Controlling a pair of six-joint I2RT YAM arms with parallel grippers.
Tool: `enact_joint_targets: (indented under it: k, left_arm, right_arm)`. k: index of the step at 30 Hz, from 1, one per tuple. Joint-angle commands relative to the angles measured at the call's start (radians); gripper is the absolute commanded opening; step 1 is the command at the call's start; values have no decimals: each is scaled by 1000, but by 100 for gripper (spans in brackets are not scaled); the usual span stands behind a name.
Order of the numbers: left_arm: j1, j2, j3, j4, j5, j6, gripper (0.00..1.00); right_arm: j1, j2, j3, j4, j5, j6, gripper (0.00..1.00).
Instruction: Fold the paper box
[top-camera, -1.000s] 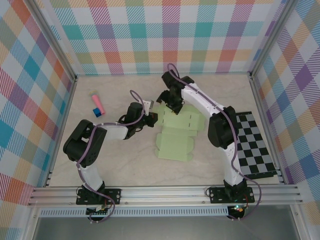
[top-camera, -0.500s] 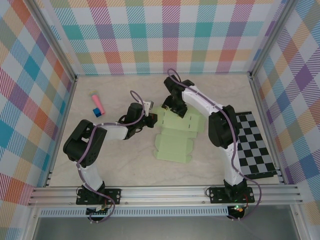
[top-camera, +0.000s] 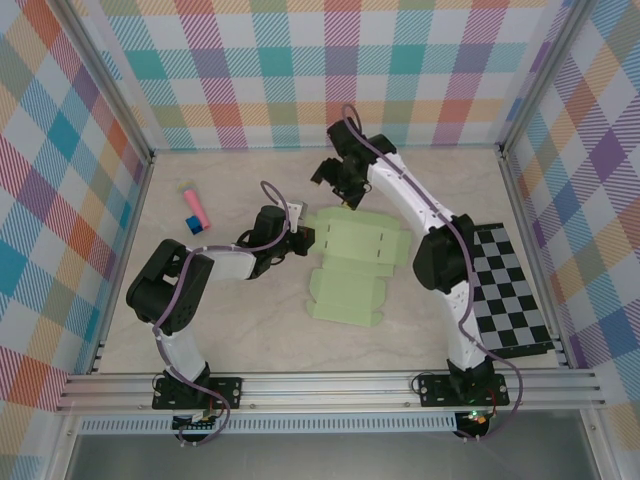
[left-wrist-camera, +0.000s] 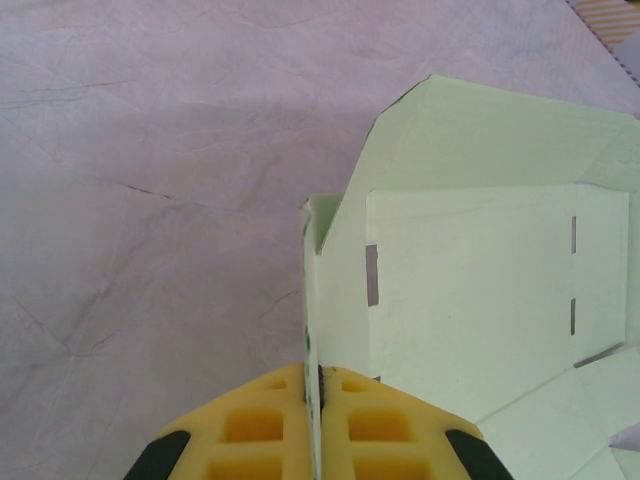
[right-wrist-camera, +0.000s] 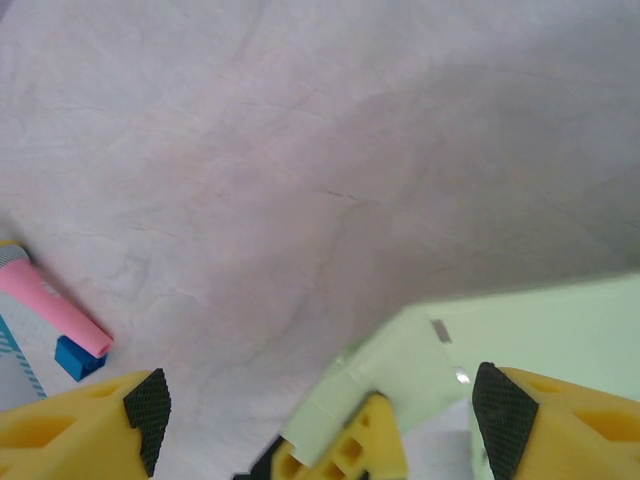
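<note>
Paper box (top-camera: 350, 270) lies mostly flat near the middle of the desk (top-camera: 250, 330), a tabbed sheet with only its left side flap standing up. The left gripper (top-camera: 303, 240) is clenched on that flap. The right gripper (top-camera: 333, 185) hangs released just beyond the sheet's far left corner. Nearly all the folding looks yet to be done.

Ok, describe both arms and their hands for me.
The left arm and right arm have white links, black joints and a thin purple cable along each. The left hand and right hand have blocky yellow fingers with black patches.
</note>
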Motion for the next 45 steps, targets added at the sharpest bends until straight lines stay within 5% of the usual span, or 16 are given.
enact_joint_targets:
  k: [1,13,18,27,33,45]
  left_arm:
    - [-8,-44,-2,11,1,30,0]
    - [-8,-38,-4,20,-12,27,0]
    - [-8,-37,-7,20,-19,26,0]
    - [-8,-26,-2,8,-15,27,0]
    - [-8,-17,4,-2,-12,26,0]
    - [-8,-11,17,-23,0,30,0]
  right_arm:
    - [20,82,78,-101,13,-7,82]
    - [32,27,-56,-107,88,-58,76]
    - [28,-8,-92,-94,126,-113,60]
    - [19,-64,-162,-61,150,-238,56]
    - [9,-82,-221,-28,146,-316,43]
    - [8,-68,-239,-22,299,-440,43]
